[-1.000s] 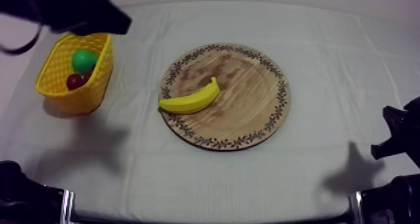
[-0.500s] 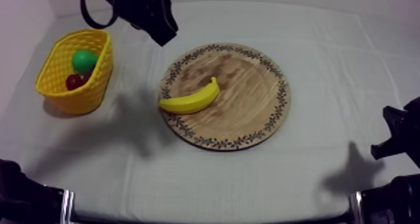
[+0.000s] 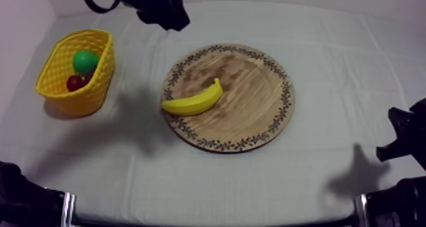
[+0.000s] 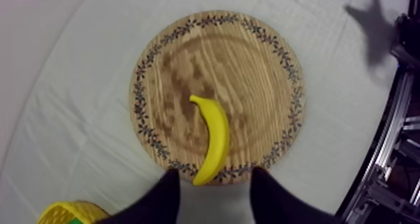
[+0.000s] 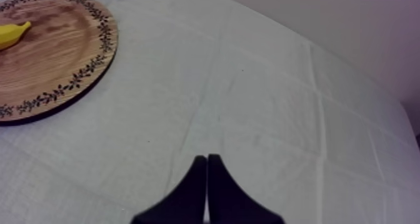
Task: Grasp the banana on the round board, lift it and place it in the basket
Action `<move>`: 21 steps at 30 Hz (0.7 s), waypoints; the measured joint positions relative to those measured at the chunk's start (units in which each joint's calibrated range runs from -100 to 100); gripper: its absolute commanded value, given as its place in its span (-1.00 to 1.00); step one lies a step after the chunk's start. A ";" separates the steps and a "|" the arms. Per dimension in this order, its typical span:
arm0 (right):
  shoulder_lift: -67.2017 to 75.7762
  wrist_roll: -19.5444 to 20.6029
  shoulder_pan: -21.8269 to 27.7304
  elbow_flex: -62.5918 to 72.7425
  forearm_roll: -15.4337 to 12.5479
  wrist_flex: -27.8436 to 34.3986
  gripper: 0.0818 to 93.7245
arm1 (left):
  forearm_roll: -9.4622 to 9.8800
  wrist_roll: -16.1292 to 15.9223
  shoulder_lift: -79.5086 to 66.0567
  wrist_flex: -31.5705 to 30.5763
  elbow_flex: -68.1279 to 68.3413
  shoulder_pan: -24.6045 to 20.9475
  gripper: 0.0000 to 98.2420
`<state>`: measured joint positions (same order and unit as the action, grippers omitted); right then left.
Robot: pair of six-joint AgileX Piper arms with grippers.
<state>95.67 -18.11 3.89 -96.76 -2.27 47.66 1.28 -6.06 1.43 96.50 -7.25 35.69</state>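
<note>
Banana (image 3: 193, 101): a yellow toy lying curved on the wooden board (image 3: 253, 84), in the half nearer the basket. One end rests over the patterned rim and the stem end points toward the board's middle. Nothing touches it.
Wooden board: round, with a dark leafy pattern around its rim, lying flat mid-table on the grey-white cloth (image 3: 329, 45).
Yellow basket (image 3: 63, 90): stands at the left arm's side of the table, well apart from the board. Inside it are a green toy fruit (image 3: 85, 61) and a small red fruit (image 3: 77, 82), close together.
Left gripper (image 4: 215, 175): raised above the far side of the table, between basket and board. Its two black fingers (image 4: 165, 192) are spread apart with nothing gripped. Seen from its own camera, the banana's rim end lies in the gap below them.
Right gripper (image 5: 207, 157): low at its own side of the table, over bare cloth, with the board off to one side. Its fingers are pressed together into a narrow wedge, holding nothing.
</note>
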 measured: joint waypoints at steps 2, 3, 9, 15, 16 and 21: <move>0.00 0.00 0.00 0.00 0.00 0.00 -0.99 | 0.06 -0.07 0.27 0.00 0.08 0.00 0.34; 0.00 0.00 0.00 0.00 0.00 0.00 -0.99 | 0.12 -0.07 0.45 0.00 0.08 0.00 0.36; 0.00 0.00 0.00 0.00 0.00 0.00 -0.99 | 0.24 -0.43 2.24 -0.97 2.12 -0.34 0.44; 0.00 0.03 0.00 0.00 0.00 0.00 -0.99 | -0.17 -1.03 6.34 -5.35 7.50 -0.77 0.49; 0.00 0.03 0.00 0.00 0.00 0.00 -0.99 | -0.26 -1.09 7.06 -6.09 8.33 -0.78 0.50; 0.00 0.03 0.00 0.00 0.00 0.00 -0.99 | -0.59 -1.54 12.18 -9.67 12.97 -1.05 0.55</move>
<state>95.67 -18.08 3.89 -96.76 -2.27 47.66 0.69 -7.59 13.61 86.83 5.72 34.64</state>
